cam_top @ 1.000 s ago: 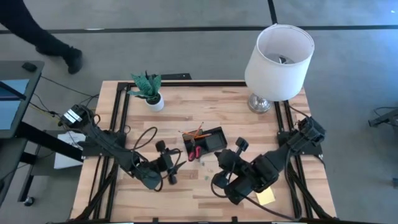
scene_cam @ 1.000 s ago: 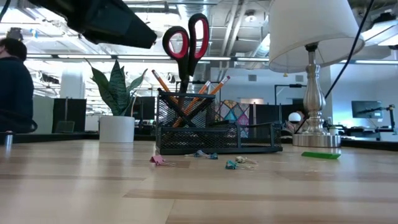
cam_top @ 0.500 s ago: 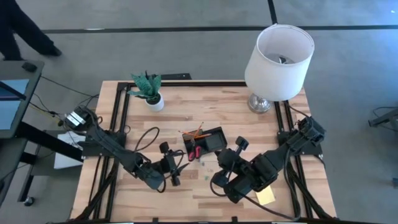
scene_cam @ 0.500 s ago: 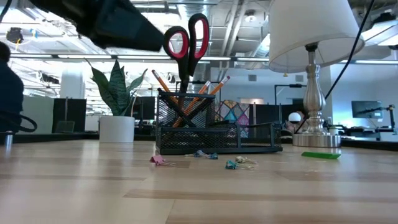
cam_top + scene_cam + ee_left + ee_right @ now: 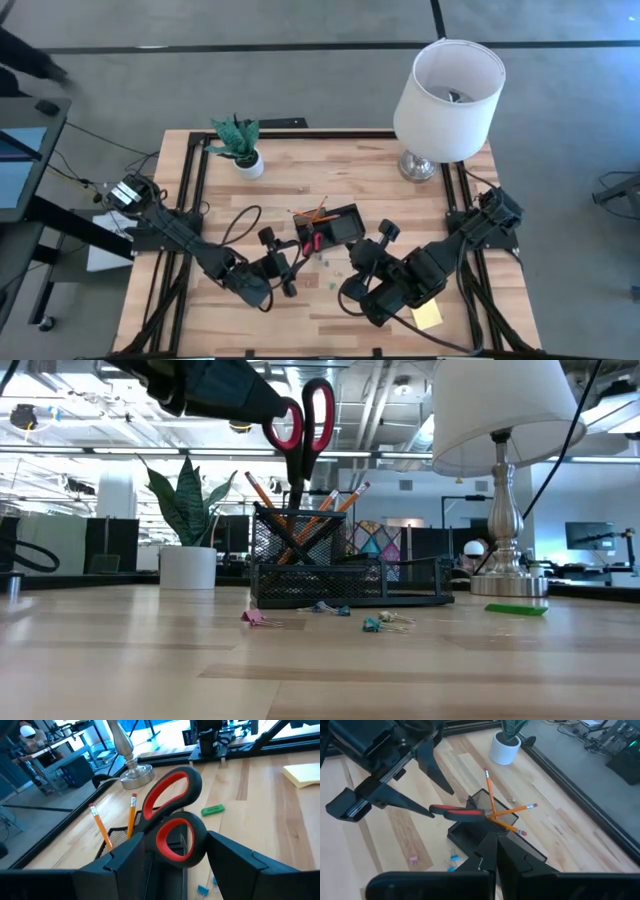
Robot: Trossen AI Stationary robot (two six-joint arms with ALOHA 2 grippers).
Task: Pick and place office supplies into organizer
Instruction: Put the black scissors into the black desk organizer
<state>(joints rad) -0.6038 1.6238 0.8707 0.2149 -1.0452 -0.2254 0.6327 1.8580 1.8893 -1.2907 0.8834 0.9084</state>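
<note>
The black mesh organizer [image 5: 345, 222] stands mid-table. Red-handled scissors [image 5: 300, 430] stand in its cup, handles up, beside orange pencils [image 5: 335, 510]. My left gripper [image 5: 175, 840] is open and comes in nearly level from the table's left. Its fingers stand on either side of the scissors' handle rings [image 5: 455, 810]. My right gripper [image 5: 495, 845] hovers shut above the table, right of the organizer [image 5: 485, 827]. Small clips [image 5: 380, 623] lie on the table in front of the organizer. A green block [image 5: 212, 810] and a yellow sticky pad [image 5: 427, 315] lie farther right. My left gripper has one finger [image 5: 125, 862] on each side of the scissors' nearer handle ring [image 5: 197, 832]. Whether either finger touches the ring, I cannot tell. The scissors stand upright in the organizer's cup.
A white-shaded lamp [image 5: 450, 90] stands at the far right corner and a potted plant [image 5: 240, 145] at the far left. Black frame rails [image 5: 195, 180] run along both table sides. Bare wood lies near the front edge.
My left gripper has moved toward the table's right, up to the scissors' handles, staying open. The scissors and the organizer have stayed where they were.
</note>
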